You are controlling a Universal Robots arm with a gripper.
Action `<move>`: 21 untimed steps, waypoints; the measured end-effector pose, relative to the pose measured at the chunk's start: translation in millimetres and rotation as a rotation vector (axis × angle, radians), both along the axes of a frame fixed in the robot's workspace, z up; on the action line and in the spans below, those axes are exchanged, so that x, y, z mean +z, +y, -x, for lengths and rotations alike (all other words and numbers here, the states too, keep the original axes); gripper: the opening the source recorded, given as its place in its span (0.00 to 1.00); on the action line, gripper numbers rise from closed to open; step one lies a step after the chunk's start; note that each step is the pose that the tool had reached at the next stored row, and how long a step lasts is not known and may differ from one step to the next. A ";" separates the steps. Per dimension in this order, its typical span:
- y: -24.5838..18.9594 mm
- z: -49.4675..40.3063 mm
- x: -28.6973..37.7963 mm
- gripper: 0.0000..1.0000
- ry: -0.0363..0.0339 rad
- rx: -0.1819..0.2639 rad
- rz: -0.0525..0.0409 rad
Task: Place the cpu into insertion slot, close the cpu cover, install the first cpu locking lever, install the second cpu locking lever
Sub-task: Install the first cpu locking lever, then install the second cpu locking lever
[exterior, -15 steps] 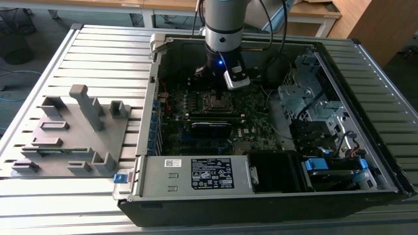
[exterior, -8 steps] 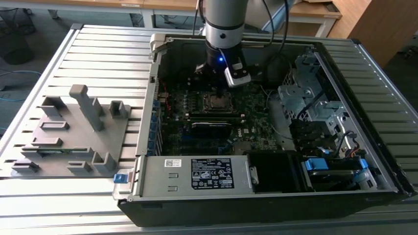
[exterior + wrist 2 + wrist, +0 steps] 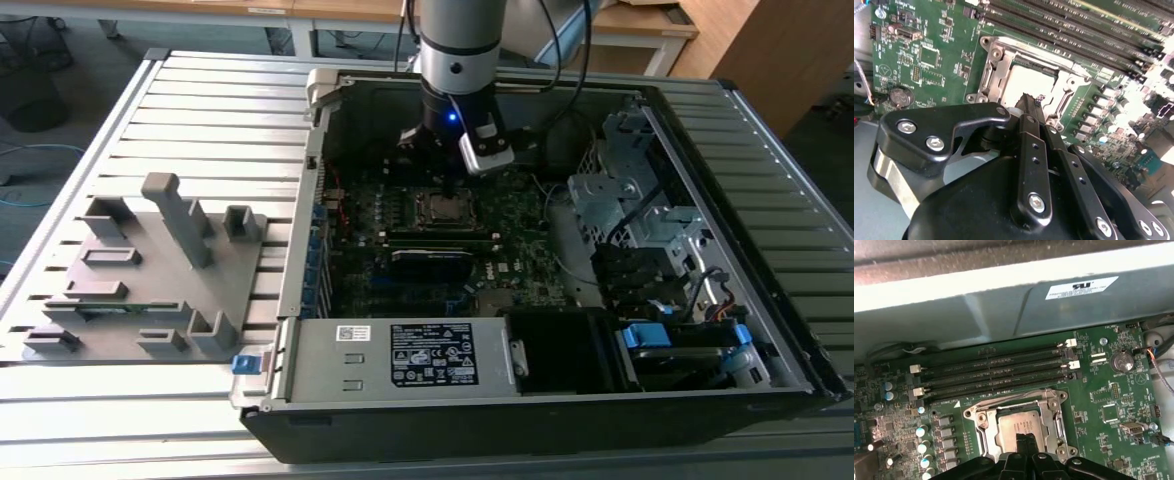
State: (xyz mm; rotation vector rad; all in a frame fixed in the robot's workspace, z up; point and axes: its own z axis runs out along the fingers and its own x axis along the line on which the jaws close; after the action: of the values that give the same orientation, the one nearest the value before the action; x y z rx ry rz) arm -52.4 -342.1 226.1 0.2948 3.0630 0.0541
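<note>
An open computer case (image 3: pixel 534 400) lies on a slatted metal bench (image 3: pixel 200 100), with the robot arm (image 3: pixel 461 50) reaching down into it from the far side. In the exterior view the pincer (image 3: pixel 447 165) hangs just above the insertion slot (image 3: pixel 445 208), which sits near the middle of the green motherboard (image 3: pixel 400 290). A grey moulded fixture (image 3: pixel 147 280) rests on the bench at the exterior view's left, well apart from the case.

Both wrist views look closely at the socket, which the exterior view gives only as a small dark square. In the second wrist view the cpu (image 3: pixel 1026 82) lies in the slot, its pale silvery face showing through the window of the cpu cover (image 3: pixel 999 62), which appears to lie flat over it. The pincer's black fingers (image 3: pixel 1031 107) are drawn together with no gap between them and nothing held, their tips at the near edge of the chip; whether they touch it is hard to tell. The first wrist view shows four long dark memory slots (image 3: pixel 994 370) just beyond the socket, and a round coin battery (image 3: pixel 1124 361) to one side.

White stickers with print sit on the power supply (image 3: pixel 400 355) and on the case wall (image 3: pixel 1081 287); the writing is too small to read.
</note>
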 end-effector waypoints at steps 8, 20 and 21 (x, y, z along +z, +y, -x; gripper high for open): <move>0.0 0.0 0.8 0.10 0.0001 0.000 0.0094; 0.0 0.0 3.5 0.10 0.0000 0.000 0.0091; 0.0 0.0 3.5 0.10 0.0000 0.000 0.0092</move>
State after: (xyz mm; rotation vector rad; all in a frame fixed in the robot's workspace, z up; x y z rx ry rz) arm -52.5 -342.1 229.7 0.2945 3.0624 0.0400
